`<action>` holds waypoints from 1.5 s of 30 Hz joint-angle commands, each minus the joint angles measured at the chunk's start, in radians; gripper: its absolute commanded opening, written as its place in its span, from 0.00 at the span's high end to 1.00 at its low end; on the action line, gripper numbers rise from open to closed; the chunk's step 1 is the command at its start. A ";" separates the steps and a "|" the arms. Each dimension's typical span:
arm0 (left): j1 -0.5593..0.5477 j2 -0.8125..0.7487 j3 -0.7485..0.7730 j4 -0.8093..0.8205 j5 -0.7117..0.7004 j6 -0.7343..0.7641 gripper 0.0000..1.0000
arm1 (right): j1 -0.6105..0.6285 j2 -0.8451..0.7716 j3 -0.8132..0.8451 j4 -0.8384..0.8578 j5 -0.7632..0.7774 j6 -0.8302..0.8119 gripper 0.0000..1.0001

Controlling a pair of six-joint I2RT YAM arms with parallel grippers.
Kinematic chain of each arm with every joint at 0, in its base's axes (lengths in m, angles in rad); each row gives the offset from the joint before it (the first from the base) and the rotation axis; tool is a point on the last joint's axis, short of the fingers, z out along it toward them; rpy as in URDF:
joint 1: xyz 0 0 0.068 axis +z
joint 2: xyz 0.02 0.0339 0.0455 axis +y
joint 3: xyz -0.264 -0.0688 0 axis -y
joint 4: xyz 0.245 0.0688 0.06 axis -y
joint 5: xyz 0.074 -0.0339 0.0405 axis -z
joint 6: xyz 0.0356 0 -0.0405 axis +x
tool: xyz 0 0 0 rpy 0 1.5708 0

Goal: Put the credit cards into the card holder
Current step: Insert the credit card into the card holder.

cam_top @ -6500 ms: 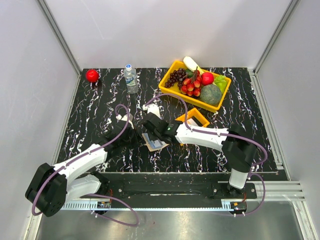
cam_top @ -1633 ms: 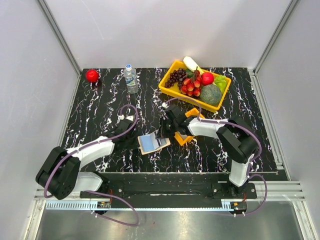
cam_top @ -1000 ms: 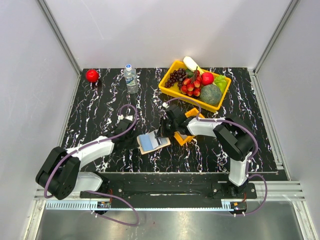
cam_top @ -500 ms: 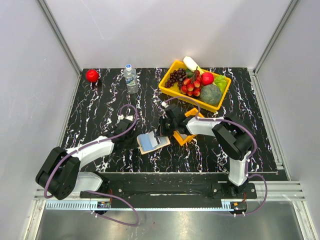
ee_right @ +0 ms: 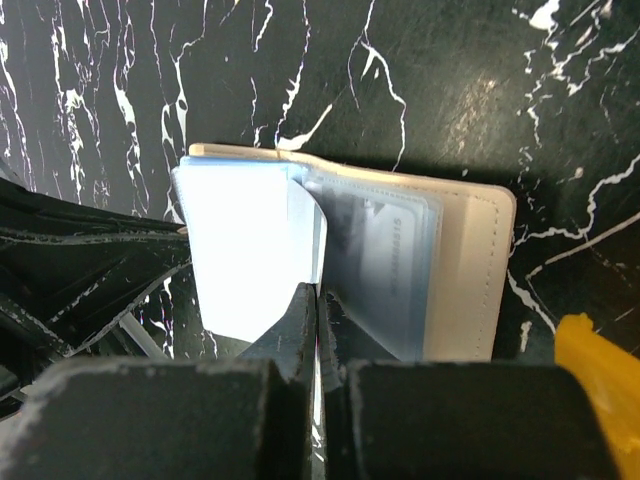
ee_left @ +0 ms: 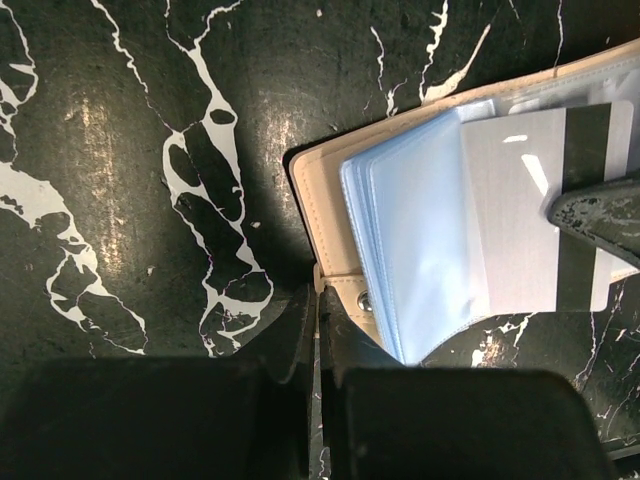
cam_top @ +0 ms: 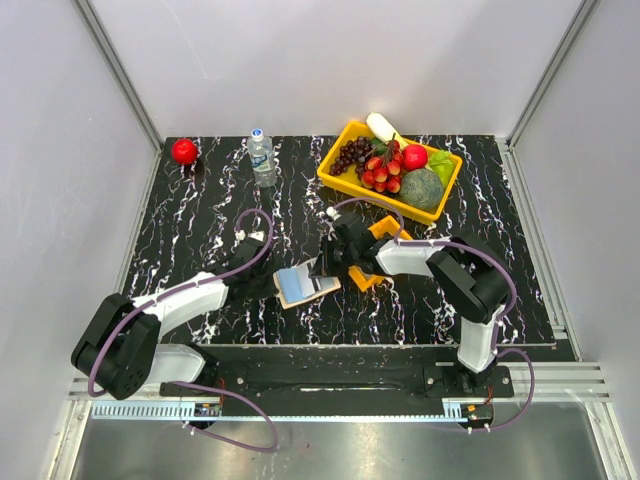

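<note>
Black, white-veined table [cam_top: 200,230], grey walls [cam_top: 350,60]. Left gripper [ee_left: 316,298] pinches card holder [ee_left: 312,190]; right gripper [ee_right: 318,295] pinches credit card [ee_left: 520,200].

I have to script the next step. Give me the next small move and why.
Probably the right gripper should ease the card further into the blue sleeves: it pinches the card, whose striped end is exposed, while the left gripper clamps the edge of the card holder.

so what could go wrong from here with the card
The card lies over the blue sleeves, so the right gripper may slide it across rather than in. The left gripper pinches the card holder only at its edge by the snap; a push could pivot it.
</note>
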 commanded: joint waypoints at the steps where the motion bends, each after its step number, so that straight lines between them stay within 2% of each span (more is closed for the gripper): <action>1: 0.004 -0.006 0.000 0.013 -0.037 -0.034 1.00 | 0.044 -0.013 -0.056 -0.111 -0.026 -0.004 1.00; 12: 0.013 -0.003 0.000 -0.004 -0.049 -0.049 1.00 | 0.044 -0.018 -0.059 -0.113 -0.045 0.001 1.00; 19: 0.015 -0.009 0.000 0.008 -0.035 -0.043 1.00 | 0.044 0.025 -0.007 -0.110 -0.158 0.020 1.00; 25: 0.015 -0.014 -0.003 -0.003 -0.047 -0.048 1.00 | 0.044 -0.041 -0.016 -0.182 -0.062 0.040 1.00; 31: 0.016 -0.011 -0.001 0.017 -0.026 -0.043 1.00 | 0.044 0.028 0.007 -0.151 -0.128 0.054 1.00; 40: 0.016 -0.037 -0.012 0.016 -0.024 -0.033 1.00 | 0.044 0.064 0.055 -0.180 -0.103 0.037 0.88; 42: 0.016 -0.040 -0.010 0.016 -0.026 -0.033 1.00 | 0.044 0.054 0.056 -0.203 -0.093 0.024 0.80; 45: 0.016 -0.040 -0.010 0.014 -0.026 -0.033 1.00 | 0.044 0.024 0.052 -0.238 -0.050 0.005 0.75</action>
